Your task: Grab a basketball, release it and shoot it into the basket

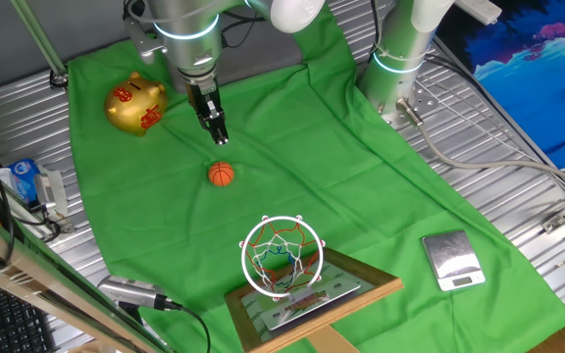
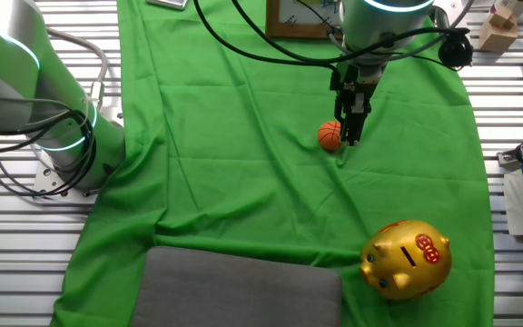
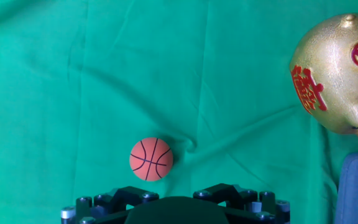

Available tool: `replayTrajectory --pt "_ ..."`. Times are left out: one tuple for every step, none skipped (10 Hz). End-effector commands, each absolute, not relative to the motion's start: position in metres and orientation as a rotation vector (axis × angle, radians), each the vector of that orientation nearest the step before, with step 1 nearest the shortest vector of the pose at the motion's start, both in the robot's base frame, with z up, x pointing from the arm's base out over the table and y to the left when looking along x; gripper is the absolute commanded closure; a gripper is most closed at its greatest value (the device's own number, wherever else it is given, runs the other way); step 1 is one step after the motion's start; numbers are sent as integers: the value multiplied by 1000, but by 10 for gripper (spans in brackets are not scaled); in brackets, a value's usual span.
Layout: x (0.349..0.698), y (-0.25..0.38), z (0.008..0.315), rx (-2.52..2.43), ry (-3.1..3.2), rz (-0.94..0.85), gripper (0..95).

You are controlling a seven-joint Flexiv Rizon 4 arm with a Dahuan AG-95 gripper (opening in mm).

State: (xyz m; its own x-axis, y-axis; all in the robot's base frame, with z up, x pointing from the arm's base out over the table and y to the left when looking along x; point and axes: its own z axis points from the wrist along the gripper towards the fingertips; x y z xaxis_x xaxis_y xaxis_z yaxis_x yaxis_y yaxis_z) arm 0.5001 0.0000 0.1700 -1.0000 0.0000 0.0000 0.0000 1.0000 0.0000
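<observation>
The basketball [image 1: 222, 175] is a tiny orange ball with dark seams, lying loose on the green cloth [image 1: 361, 186]. It also shows in the other fixed view [image 2: 330, 136] and in the hand view [image 3: 151, 159]. My gripper [image 1: 220, 139] hangs just above and behind the ball, apart from it, with its fingers close together and nothing in them; the other fixed view shows it [image 2: 352, 136] right beside the ball. The basket [image 1: 281, 257], a white ring with a red, white and blue net on a wooden-framed backboard [image 1: 312, 297], stands at the cloth's near edge.
A gold-and-red piggy bank [image 1: 137, 103] stands to the left of the gripper and shows at the right of the hand view [image 3: 340, 74]. A silver square scale [image 1: 452, 260] sits right of the basket. A second arm's base [image 1: 400, 59] stands at the back. A grey pad [image 2: 243, 291] lies on the cloth.
</observation>
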Motion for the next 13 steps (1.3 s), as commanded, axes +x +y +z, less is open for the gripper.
replayTrajectory --pt "500 0 170 -67 3134 35 950" --pt "500 0 170 -67 3136 24 950" --pt "500 0 170 -67 3137 22 950" --pt "500 0 170 -67 3137 22 950" --pt "500 0 170 -67 3137 22 950" --pt "500 0 170 -67 3137 21 950" --pt "500 0 170 -67 3137 21 950" --pt "500 0 170 -67 3137 21 950" --pt "500 0 170 -67 3137 20 950" --pt "500 0 170 -67 3137 20 950" --pt "500 0 170 -67 3137 20 950" --pt "500 0 170 -67 3137 20 950" --pt "500 0 170 -67 3137 20 950"
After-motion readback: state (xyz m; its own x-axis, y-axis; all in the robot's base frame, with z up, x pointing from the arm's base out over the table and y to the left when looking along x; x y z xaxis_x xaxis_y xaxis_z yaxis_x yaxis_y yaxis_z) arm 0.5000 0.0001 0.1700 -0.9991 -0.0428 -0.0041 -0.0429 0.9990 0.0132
